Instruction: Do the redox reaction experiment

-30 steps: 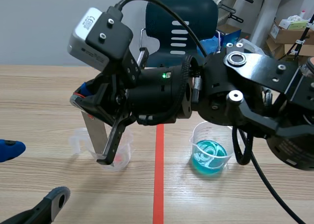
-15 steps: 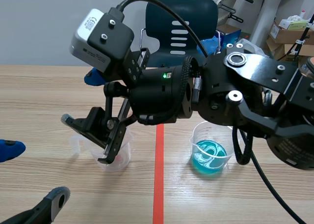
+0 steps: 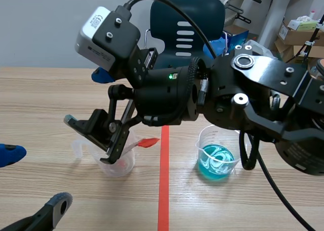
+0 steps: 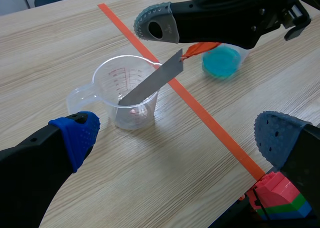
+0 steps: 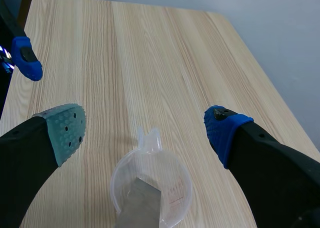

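Here, strip (image 4: 150,83) leans in cup (image 4: 119,119) under right tool (image 5: 144,129).

A light wood-grain table (image 3: 40,94) is set before a plain pale grey wall (image 3: 45,24), a dark teal chair (image 3: 210,16) is placed behind it, and cardboard boxes (image 3: 289,40) are stacked beside the chair.
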